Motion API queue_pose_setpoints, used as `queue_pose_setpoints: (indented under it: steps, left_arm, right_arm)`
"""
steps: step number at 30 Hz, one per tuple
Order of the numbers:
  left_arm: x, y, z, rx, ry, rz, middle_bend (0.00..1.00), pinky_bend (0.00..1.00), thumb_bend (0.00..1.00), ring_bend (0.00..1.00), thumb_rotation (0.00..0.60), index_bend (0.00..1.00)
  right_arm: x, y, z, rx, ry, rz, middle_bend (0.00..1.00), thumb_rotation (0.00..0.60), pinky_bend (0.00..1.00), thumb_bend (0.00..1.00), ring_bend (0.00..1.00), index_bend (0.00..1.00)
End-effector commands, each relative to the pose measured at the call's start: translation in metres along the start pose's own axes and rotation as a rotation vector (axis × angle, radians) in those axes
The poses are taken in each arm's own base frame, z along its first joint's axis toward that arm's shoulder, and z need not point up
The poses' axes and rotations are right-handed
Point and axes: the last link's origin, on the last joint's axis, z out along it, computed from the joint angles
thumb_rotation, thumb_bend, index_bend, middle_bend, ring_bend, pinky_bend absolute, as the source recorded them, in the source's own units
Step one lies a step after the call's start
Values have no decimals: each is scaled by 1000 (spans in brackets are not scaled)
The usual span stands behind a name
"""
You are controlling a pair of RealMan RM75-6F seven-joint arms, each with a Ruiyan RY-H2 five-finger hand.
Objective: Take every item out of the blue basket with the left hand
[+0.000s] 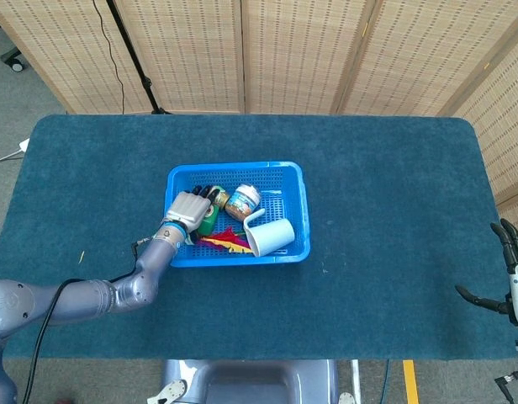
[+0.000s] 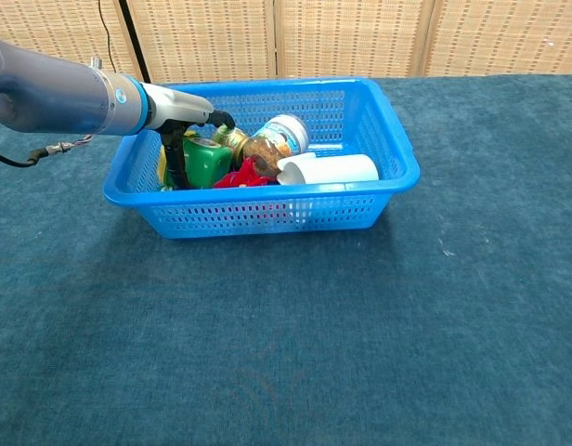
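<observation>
The blue basket [image 1: 234,167] [image 2: 267,200] stands at the middle of the table. In it lie a green container with a yellow lid [image 1: 208,220] [image 2: 208,160], a small can [image 1: 220,197] [image 2: 231,137], a white-lidded jar [image 1: 243,200] [image 2: 278,139], a white cup [image 1: 272,237] [image 2: 329,169] and a red and yellow item [image 1: 226,241] [image 2: 244,176]. My left hand [image 1: 190,208] [image 2: 188,115] reaches over the basket's left wall and grips the green container, fingers nearly fully open over its top and thumb against its lid end. The container still lies in the basket. My right hand [image 1: 515,282] hangs with fingers apart at the table's right edge.
The table has a dark blue carpet top [image 1: 385,194]. Wicker folding screens [image 1: 301,50] stand behind its far edge. A black cable [image 2: 40,150] trails from my left forearm.
</observation>
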Motion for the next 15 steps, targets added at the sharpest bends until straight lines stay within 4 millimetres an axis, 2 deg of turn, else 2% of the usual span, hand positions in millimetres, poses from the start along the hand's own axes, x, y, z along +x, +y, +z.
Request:
queue_pose_setpoints:
  steps: [1,2,5,12,15]
  left_arm:
    - [0,1,2,0,15,0,46,461,282,206,600,144]
    - [1,2,2,0,22,-4,96,498,318,254,600,201]
    - [3,4,2,-7,51,-12,207,537,388,314,600,241]
    - [10,6,-4,-30,118,-26,308,586,468,396,600,291]
    - [14,5,-9,-27,158,-12,316,591,484,405,600,305]
  right_arm:
    - [0,0,0,-2,0,4,0,600,0,0,0,0]
    - [0,0,0,-2,-1,8,0,600,0,0,0,0]
    - [1,0,-1,0,0,16,0,600,0,0,0,0]
    - [4,-1,-2,3,6,26,0,600,0,0,0,0]
    - [5,-2,-3,5,8,31,0,600,0,0,0,0]
